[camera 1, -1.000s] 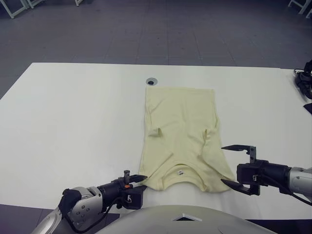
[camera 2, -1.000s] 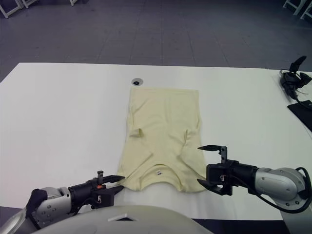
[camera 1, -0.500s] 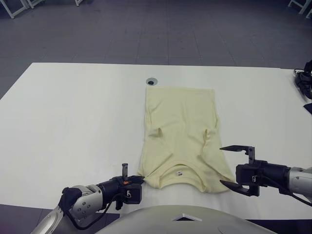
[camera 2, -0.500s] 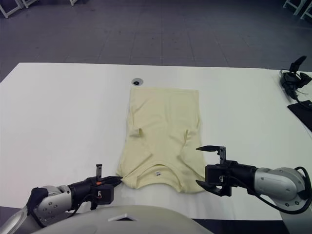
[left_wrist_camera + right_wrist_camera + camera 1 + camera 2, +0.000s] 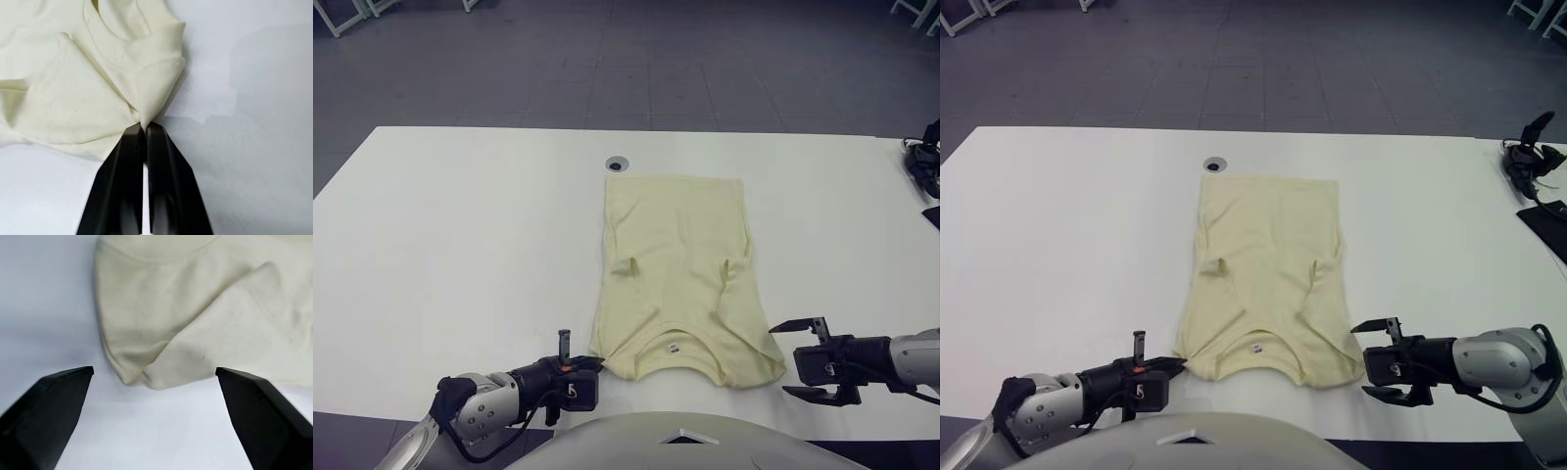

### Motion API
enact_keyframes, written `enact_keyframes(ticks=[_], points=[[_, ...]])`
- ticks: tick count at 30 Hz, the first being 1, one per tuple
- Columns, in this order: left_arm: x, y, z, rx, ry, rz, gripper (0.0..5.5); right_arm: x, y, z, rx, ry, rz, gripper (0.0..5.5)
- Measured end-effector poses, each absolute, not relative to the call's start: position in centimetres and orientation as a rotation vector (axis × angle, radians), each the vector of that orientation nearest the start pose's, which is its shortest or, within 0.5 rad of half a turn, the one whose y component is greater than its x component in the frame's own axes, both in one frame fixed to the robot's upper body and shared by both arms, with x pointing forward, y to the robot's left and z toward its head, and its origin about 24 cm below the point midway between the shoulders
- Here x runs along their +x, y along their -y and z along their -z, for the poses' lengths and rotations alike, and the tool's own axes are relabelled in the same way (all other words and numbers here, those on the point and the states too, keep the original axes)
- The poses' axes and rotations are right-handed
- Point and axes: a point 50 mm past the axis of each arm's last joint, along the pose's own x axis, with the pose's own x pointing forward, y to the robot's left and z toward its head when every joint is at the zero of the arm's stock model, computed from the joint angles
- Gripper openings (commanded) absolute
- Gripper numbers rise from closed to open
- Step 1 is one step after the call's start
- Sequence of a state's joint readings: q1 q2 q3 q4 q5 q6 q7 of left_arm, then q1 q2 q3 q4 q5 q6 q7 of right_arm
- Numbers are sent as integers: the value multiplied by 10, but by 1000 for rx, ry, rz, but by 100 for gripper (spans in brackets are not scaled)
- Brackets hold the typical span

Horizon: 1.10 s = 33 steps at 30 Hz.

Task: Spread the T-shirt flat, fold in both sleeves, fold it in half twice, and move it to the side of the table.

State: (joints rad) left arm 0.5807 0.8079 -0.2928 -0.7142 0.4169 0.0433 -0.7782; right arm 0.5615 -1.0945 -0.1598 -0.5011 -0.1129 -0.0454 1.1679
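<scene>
cream t-shirt (image 5: pixel 675 274) sleeves-in, first half-fold seemingly in hand: left gripper (image 5: pixel 145 127) clamped shut on one near corner, right gripper (image 5: pixel 778 360) gaping wide beside the other, likely needing to close next.

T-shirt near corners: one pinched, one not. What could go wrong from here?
1. The left gripper holds only the tip of the T-shirt corner; a pull may slip it free.
2. The right gripper is open, apart from its corner; lifting one side alone would skew the cloth and could undo the folded sleeves.
3. That corner lies flat on the table; closing may bunch it instead of gripping.
</scene>
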Motion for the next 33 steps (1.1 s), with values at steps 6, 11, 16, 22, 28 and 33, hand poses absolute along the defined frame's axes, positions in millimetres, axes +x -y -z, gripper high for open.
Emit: enact_keyframes(ticks=[6,11,16,22,28,33], points=[[98,-152,-56,938,-325,1257,0,141,250,-90,-1085,-656,-1355,293],[98,-151,-56,936,-326,1259,0,142,251,-87,-1086,-652,-1368,217],[97,-151,-56,935,-327,1260,0,142,253,-86,-1089,-647,-1379,139],[97,-148,-56,929,-320,1272,0,141,255,-85,-1093,-653,-1379,49],[97,-148,-56,925,-319,1274,0,141,256,-84,-1098,-654,-1378,1],[96,-150,-58,885,-327,1294,0,140,256,-85,-1104,-657,-1385,1]])
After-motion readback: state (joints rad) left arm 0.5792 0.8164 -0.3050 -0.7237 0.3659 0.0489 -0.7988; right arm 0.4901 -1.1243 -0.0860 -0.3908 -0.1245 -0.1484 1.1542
